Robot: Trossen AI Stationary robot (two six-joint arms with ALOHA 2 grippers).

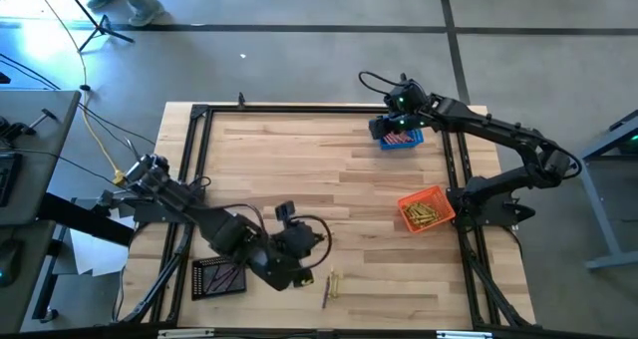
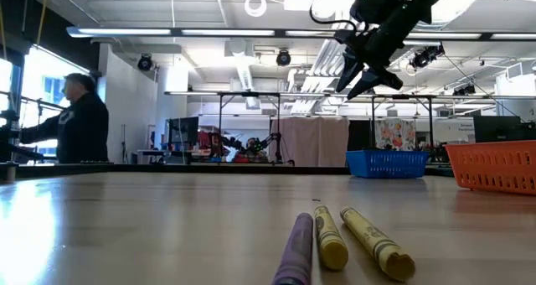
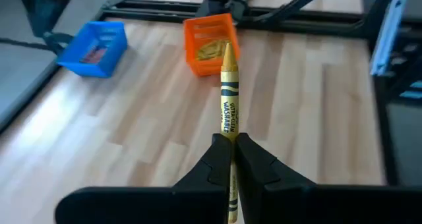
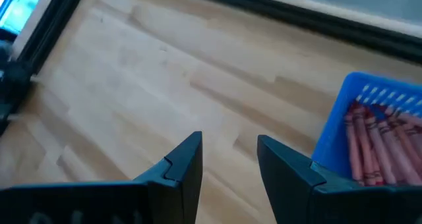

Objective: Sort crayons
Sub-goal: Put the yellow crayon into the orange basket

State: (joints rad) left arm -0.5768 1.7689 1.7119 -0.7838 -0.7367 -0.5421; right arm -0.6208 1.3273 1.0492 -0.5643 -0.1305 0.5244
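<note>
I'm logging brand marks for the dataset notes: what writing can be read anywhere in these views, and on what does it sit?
"ULTRA-CLEAN WASHABLE": on the wrapper of the yellow crayon pinched in the left hand; the smaller print below is too blurred to read.
Red crayons in the blue basket: dark wrapper marks, unreadable.
Crayons lying on the table: no legible print.
Poster in the room behind: too small to read.

Yellow crayon point(image 3: 229, 105) wrapper reads "WASHABLE", smaller print above it unreadable
</note>
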